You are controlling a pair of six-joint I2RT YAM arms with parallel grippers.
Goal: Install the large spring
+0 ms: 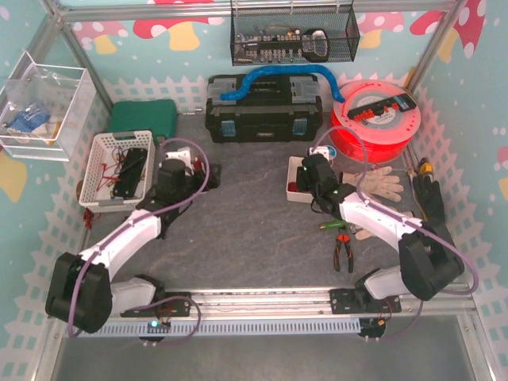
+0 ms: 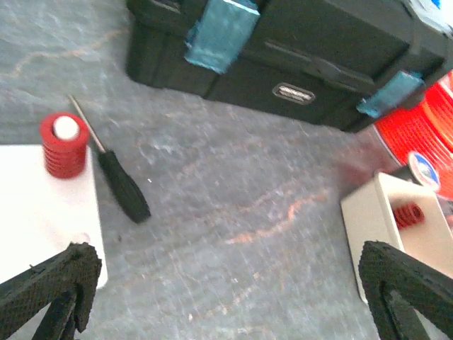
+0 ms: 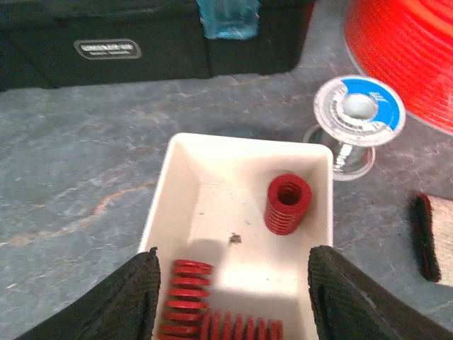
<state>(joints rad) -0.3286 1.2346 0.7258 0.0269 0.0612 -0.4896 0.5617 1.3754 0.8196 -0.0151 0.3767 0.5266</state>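
Clearly ribbed, bright red large spring (image 3: 185, 301), lying in white tray (image 3: 241, 152)

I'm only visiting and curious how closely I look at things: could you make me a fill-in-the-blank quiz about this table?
1. The springs in the white tray are coloured ____.
2. The right gripper hangs above that tray with its jaws ____.
3. In the left wrist view, the black-handled tool lying beside the white plate is a ____.

Missing words: red; open; screwdriver.
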